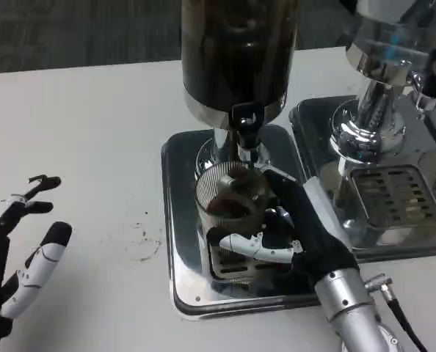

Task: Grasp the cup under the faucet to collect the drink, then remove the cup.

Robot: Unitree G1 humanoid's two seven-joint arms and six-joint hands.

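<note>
Head view of the dispensing station. The right hand [288, 238] reaches in from the near right and grips a clear ribbed cup [231, 196], its fingers [256, 246] wrapped around the near side of the glass. The cup stands upright on the steel drip tray [180, 220], directly under the black faucet [247, 121] of the dark drink dispenser [236, 51], and holds a little dark liquid at the bottom. The left hand [20, 257] hovers well apart over the near left of the white table [93, 132], fingers spread and holding nothing. A second, chrome dispenser [379, 73] with its own slotted tray [394, 194] stands to the right.
</note>
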